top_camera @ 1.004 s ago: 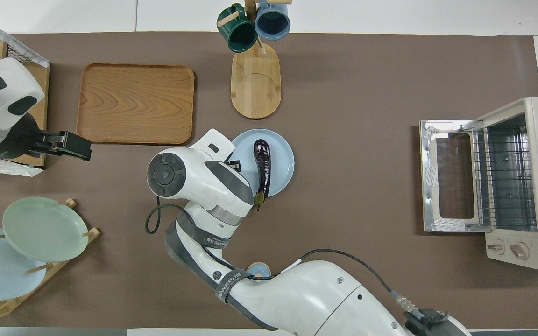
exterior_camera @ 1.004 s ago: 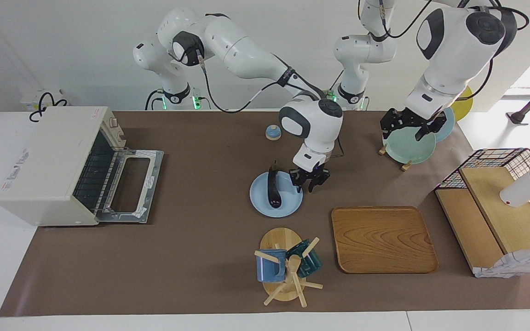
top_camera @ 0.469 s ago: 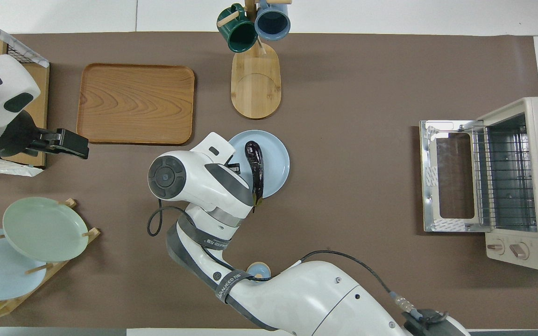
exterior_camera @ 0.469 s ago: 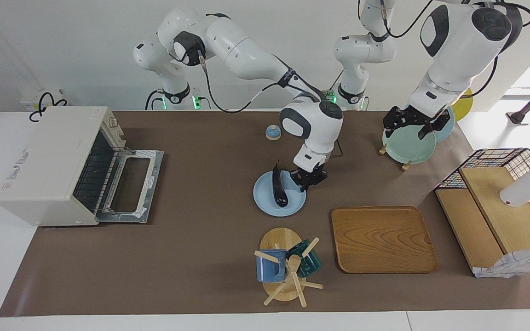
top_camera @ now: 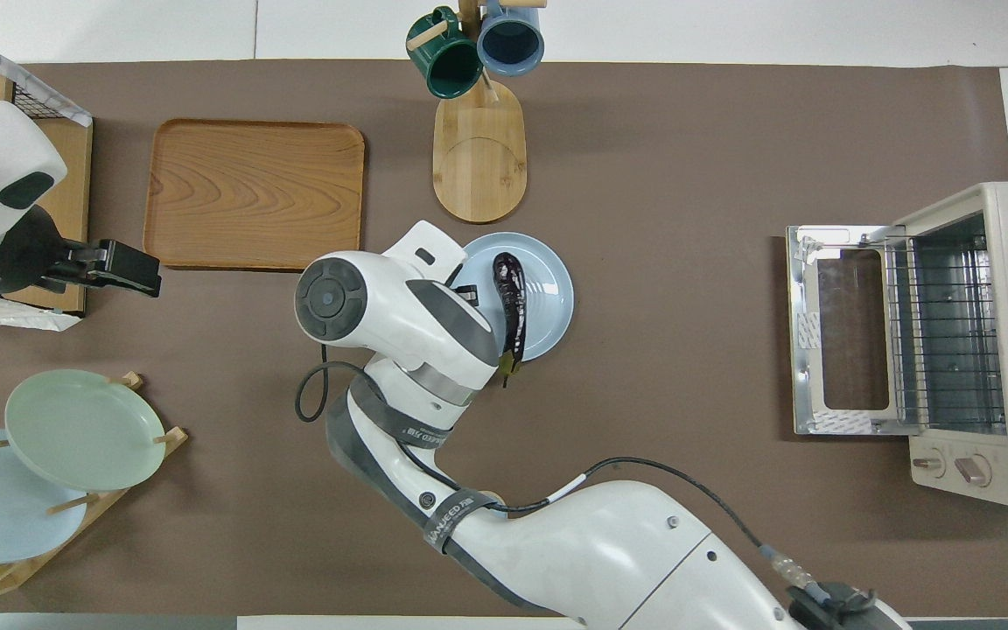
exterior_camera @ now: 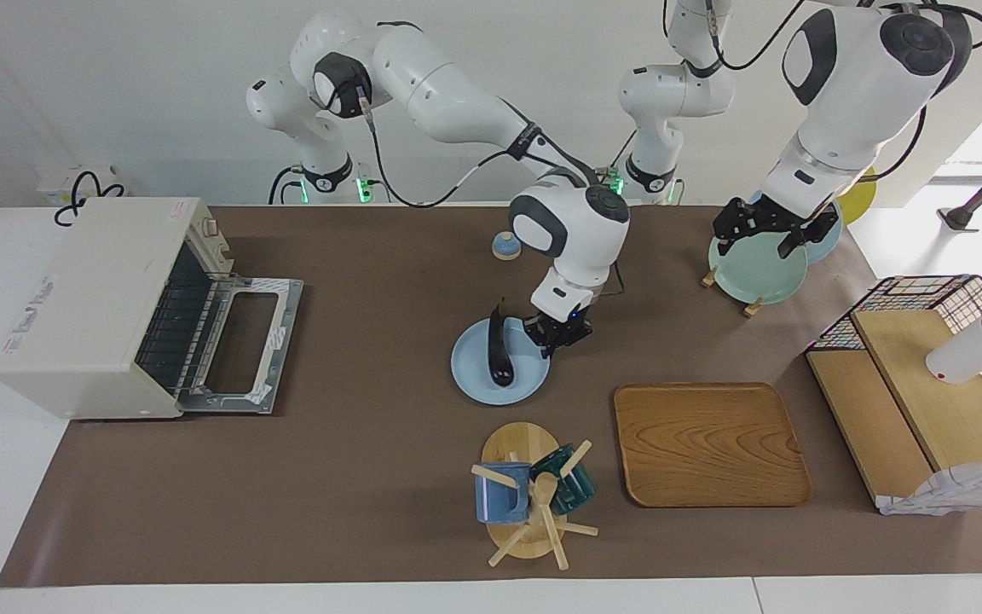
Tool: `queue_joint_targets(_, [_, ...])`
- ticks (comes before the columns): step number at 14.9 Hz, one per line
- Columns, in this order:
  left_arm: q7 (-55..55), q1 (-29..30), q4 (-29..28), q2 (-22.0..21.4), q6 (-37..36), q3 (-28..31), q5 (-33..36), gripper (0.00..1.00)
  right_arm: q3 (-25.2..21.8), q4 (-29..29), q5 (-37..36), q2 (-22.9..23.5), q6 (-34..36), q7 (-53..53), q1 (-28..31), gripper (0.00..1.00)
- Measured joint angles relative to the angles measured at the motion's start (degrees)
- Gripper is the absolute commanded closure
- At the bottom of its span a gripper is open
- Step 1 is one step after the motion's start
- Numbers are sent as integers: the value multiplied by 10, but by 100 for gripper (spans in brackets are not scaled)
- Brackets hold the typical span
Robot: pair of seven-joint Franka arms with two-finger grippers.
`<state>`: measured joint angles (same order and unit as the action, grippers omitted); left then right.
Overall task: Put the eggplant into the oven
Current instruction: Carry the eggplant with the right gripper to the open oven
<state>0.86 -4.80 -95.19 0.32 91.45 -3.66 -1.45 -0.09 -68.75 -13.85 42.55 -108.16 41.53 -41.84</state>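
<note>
Eggplant (exterior_camera: 499, 351): slim, long, glossy dark purple-black w/ small green stem cap, lying on a light blue plate (exterior_camera: 478, 384) near mid-desk (stem end toward the robots, poking past the rim). Oven (exterior_camera: 90, 303): boxy cream-white toaster oven at the right arm's end of the desk, door (exterior_camera: 244, 345) folded down flat & open, wire rack visible inside, two knobs on the side panel. Eggplant & oven well apart.

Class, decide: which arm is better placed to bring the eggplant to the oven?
Right: the right gripper is shut on the rim of the plate bearing the eggplant. The left gripper hangs open over the rack, far from the oven.
</note>
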Motion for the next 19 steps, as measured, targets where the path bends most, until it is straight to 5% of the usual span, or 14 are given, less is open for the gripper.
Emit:
queue_joint_targets(4, [0, 13, 0, 0, 0, 0, 0, 0, 0, -34, 0, -74, 86, -101, 68, 100])
queue_joint_targets(8, [-1, 14, 0, 0, 0, 0, 0, 0, -1, -209, -16, -188, 50, -168, 119, 100])
queue_joint_targets(13, [-12, 19, 0, 0, 0, 0, 1, 0, -3, -403, -20, -342, -5, -329, 265, 100])
queue_joint_targets(19, [-15, 22, 0, 0, 0, 0, 1, 0, -2, -494, -20, -406, -22, -418, 362, 100])
